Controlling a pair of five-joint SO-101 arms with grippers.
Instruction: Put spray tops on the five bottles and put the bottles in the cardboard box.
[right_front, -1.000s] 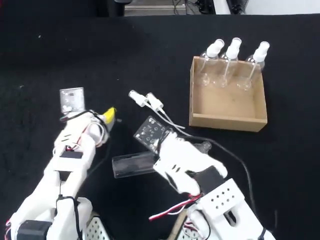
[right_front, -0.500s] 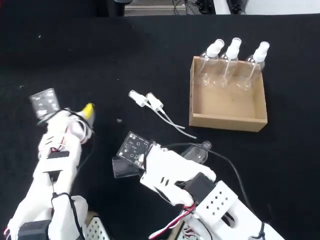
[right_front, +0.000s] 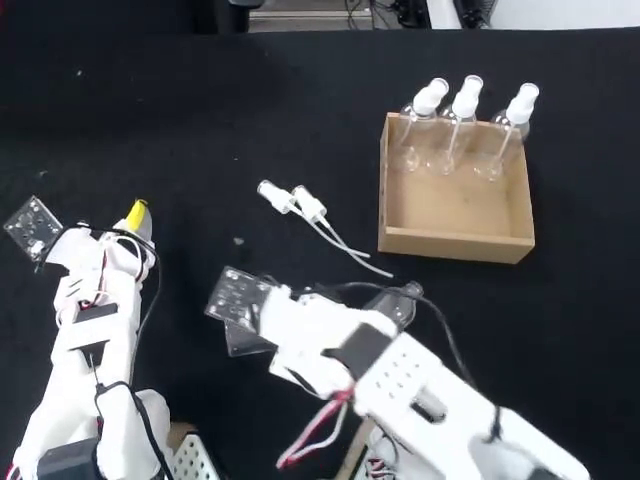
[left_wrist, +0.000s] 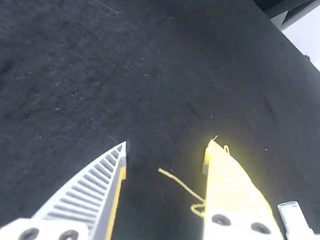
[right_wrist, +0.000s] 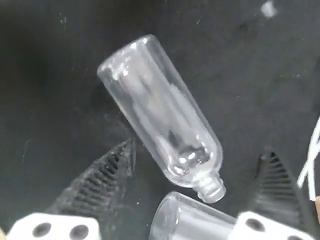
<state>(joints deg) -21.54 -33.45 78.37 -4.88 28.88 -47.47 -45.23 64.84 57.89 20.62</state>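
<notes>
Risk is found first at the left, where the left gripper (left_wrist: 167, 145) is held with its jaws spread and nothing between them, above the bare black table (right_front: 150, 100) and well apart from every task object. From there no help can be given if a bottle is knocked away.

Nearer the middle, the right gripper (right_wrist: 200, 149) is likewise parted and empty, its jaws set to either side of a clear bottle (right_wrist: 160, 120) that lies uncapped on its side. The bottle is crossed at a slant rather than squarely. A closing grip is therefore judged likely to land near the neck, and the smooth round wall could be squeezed out sideways and sent rolling. A second bottle (right_wrist: 182, 220) lies just beside that neck and could be struck or dragged along.

Farther ahead, two spray tops (right_front: 308, 207) lie together on the table, their thin tubes trailing toward the cardboard box (right_front: 455, 243); they could be scattered by a rolling bottle. In the box, three capped bottles (right_front: 467, 97) are stood along the far wall, so two bottles are judged left to be finished.
</notes>
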